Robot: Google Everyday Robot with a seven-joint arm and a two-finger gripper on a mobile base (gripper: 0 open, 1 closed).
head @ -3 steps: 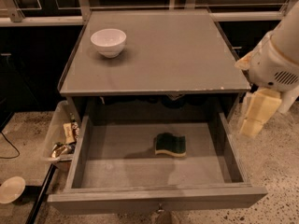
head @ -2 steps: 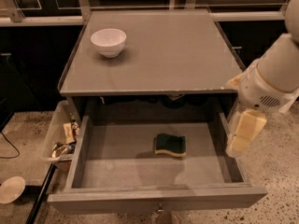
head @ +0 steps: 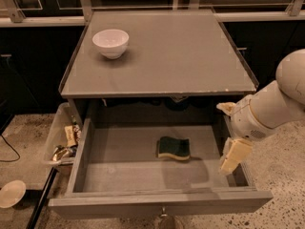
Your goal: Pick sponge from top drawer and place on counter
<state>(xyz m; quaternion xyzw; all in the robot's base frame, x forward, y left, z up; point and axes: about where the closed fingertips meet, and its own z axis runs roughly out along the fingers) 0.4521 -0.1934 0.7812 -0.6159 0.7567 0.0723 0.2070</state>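
**Sponge lies flat in the open drawer, gripper off to its right**

The sponge [head: 174, 148] rests on the floor of the top drawer [head: 162, 202], which stands pulled open below the counter [head: 167, 61]. It sits a little right of the drawer's middle, clear of all four walls. Its dark green scrub side faces up, and a thin band of pale yellow foam shows along the near edge. The outline is wavy, pinched at the waist. Its long axis runs left to right, roughly in line with the drawer front, with the right end swung slightly nearer.

The gripper [head: 233, 155] hangs pointing downward over the drawer's right side, close to the right wall. It is beside the sponge but not touching it. It is spread open.

A white bowl [head: 110, 43] stands on the counter's back left.
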